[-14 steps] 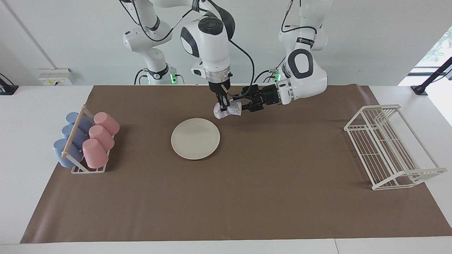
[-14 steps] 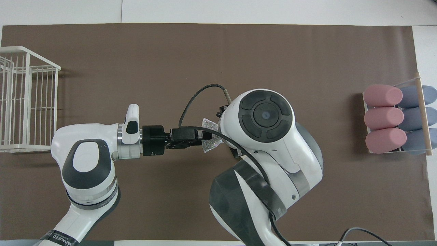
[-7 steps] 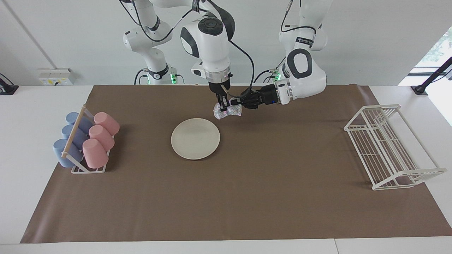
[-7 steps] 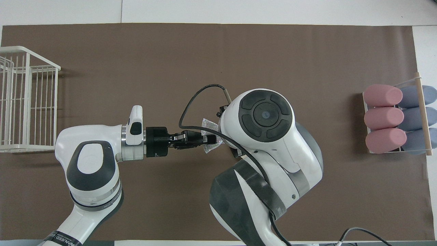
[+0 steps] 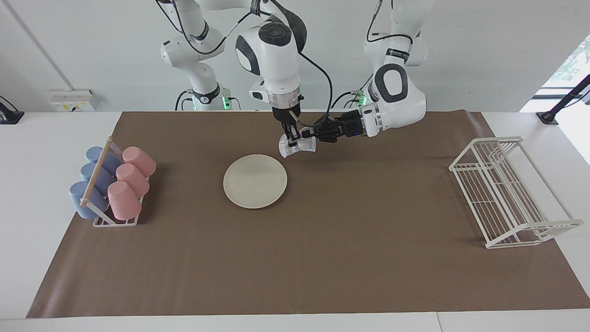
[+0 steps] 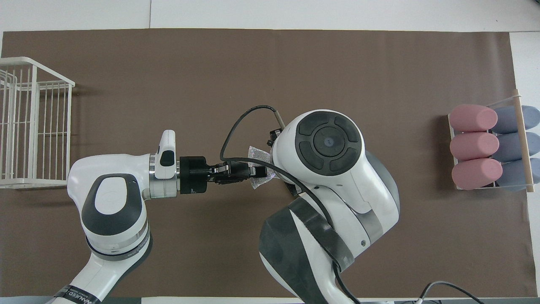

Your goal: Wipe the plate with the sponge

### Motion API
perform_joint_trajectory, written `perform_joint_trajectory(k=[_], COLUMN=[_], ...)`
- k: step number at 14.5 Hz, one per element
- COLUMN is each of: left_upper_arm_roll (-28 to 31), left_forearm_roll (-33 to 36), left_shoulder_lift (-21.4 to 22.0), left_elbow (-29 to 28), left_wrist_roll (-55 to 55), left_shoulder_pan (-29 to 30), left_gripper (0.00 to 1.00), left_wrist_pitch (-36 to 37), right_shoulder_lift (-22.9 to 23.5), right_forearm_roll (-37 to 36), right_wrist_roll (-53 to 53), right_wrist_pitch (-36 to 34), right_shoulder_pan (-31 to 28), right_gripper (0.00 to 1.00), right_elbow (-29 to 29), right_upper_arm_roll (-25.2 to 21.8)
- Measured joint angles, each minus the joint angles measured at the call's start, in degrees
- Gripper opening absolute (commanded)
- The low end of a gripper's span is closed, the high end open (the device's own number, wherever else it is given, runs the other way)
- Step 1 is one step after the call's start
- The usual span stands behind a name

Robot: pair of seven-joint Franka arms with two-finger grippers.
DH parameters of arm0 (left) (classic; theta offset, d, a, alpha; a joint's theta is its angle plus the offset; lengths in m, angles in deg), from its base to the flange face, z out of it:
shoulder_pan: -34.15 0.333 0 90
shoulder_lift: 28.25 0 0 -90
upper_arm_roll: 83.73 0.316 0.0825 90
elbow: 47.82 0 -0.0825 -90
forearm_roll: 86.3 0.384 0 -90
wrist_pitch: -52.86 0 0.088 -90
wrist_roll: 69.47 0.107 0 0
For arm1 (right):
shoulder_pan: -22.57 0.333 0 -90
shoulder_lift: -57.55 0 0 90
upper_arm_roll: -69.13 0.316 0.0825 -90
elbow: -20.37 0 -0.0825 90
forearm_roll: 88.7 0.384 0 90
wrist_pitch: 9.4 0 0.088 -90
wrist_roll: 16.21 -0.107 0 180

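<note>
Across the whole tabletop you have a brown mat [image 5: 322,258], and on it, toward the left arm's end, stands a white wire rack [image 5: 507,193]. Toward the right arm's end sits a small cup stand [image 5: 113,220] loaded with three pink cups [image 5: 131,182] and three blue cups [image 5: 92,180] lying on their sides. Near the middle of the mat lies the round cream-white plate [image 5: 255,180], flat and bare; from overhead you cannot see it, because the right arm's big white wrist covers it. Up in the air, over the mat just beside the plate's rim on the left arm's side, hangs the silvery mesh sponge [image 5: 299,146], crumpled and caught between both grippers. Your left gripper [image 5: 309,134] reaches in sideways and its fingertips are clenched on the sponge's edge toward the left arm; from overhead you see the same pinch [image 6: 258,172]. Your right gripper [image 5: 292,139] points straight down into the sponge from above, touching its top, but whether its jaws are clamped on the mesh or letting go you cannot tell from either view.
</note>
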Motion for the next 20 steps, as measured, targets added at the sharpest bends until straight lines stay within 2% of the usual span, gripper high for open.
perform_joint_trajectory(k=[5, 9, 11, 15, 20], left_upper_arm_roll=[0.5, 0.6, 0.8, 1.2, 0.9], left_forearm_roll=[0.0, 3.1, 9.0, 25.3, 48.5], left_shoulder_lift=[0.0, -0.1, -0.1, 0.0, 0.2], left_elbow=[-0.1, -0.2, -0.2, 1.0, 7.7], left_wrist_roll=[-0.1, -1.5, -4.3, -15.8, -37.7], left_shoulder_pan=[0.0, 0.0, 0.3, 2.3, 2.3], left_gripper=[0.0, 0.0, 0.0, 0.0, 0.0], left_wrist_pitch=[-0.5, -4.6, -5.5, -7.0, -6.2], right_shoulder_lift=[-1.0, -5.0, -7.6, -11.9, -13.1], right_forearm_roll=[-0.1, -0.2, -0.2, -0.2, -0.2], right_wrist_roll=[7.3, 23.3, 30.7, 44.4, 66.4], right_wrist_pitch=[-0.7, -4.5, -7.1, -12.7, -18.2], right_shoulder_pan=[-1.0, -6.7, -9.9, -15.5, -25.0], right_gripper=[1.0, 1.0, 1.0, 1.0, 1.0], right_elbow=[0.2, 2.0, 2.8, 3.4, 3.5], right_upper_arm_roll=[-0.1, -0.2, -0.3, -0.5, -0.9])
